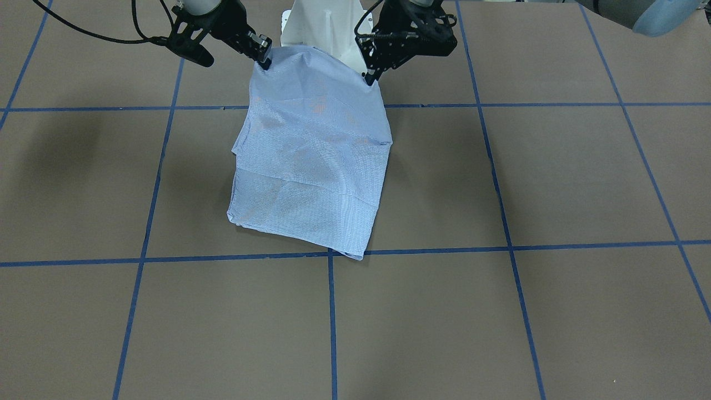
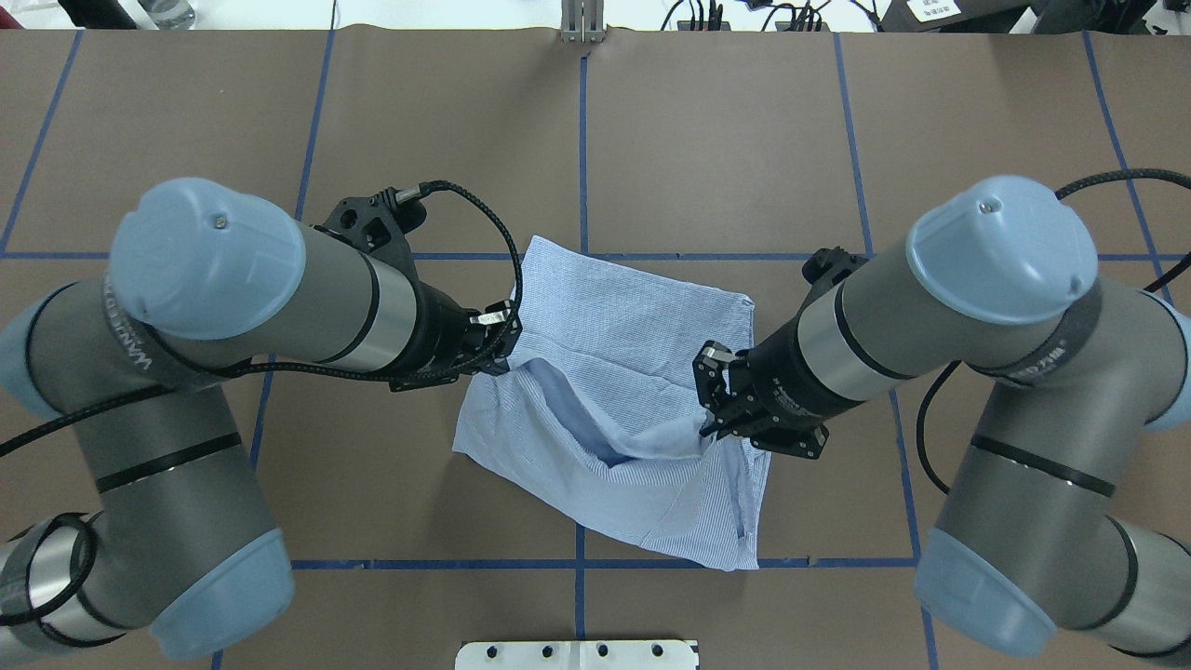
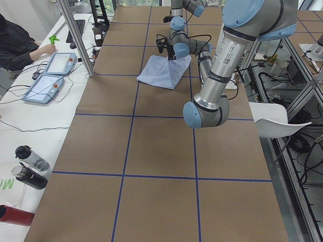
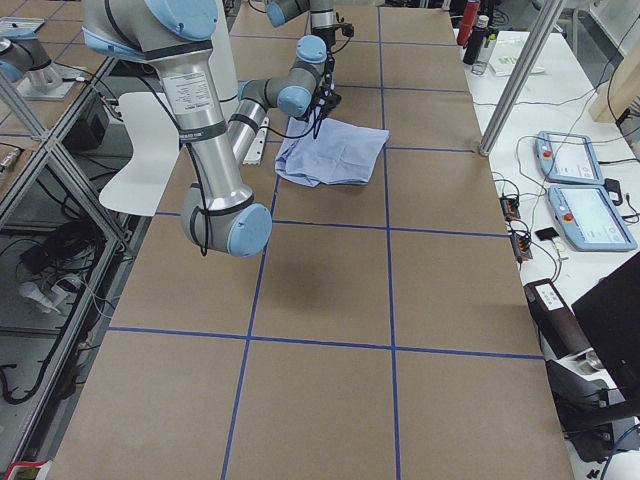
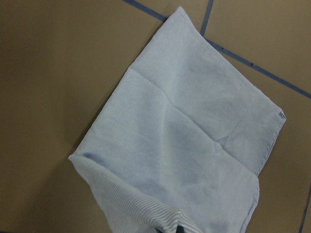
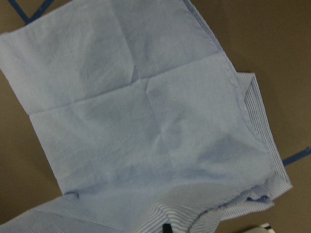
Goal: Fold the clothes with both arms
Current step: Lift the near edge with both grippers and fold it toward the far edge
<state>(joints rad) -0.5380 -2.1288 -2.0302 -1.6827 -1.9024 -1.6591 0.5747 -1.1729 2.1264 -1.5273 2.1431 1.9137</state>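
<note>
The light blue-and-white striped shirt (image 2: 614, 354) lies folded into a rough rectangle near the table's middle. Its far end rests on the brown table. The edge nearest the robot is raised off the surface and sags between two held corners. My left gripper (image 2: 498, 358) is shut on one raised corner; in the front-facing view that left gripper (image 1: 370, 78) is on the right. My right gripper (image 2: 709, 419) pinches the other corner and shows at upper left as the right gripper (image 1: 265, 62). Both wrist views look down over the shirt (image 5: 194, 136), the cloth (image 6: 146, 121) creased in a cross.
Blue tape lines (image 1: 331, 311) grid the brown table. The white pedestal base (image 1: 322, 28) stands just behind the raised edge. A side bench holds two tablets (image 3: 50, 75) and bottles (image 3: 30, 166), with a seated person (image 3: 15, 43) at its far end.
</note>
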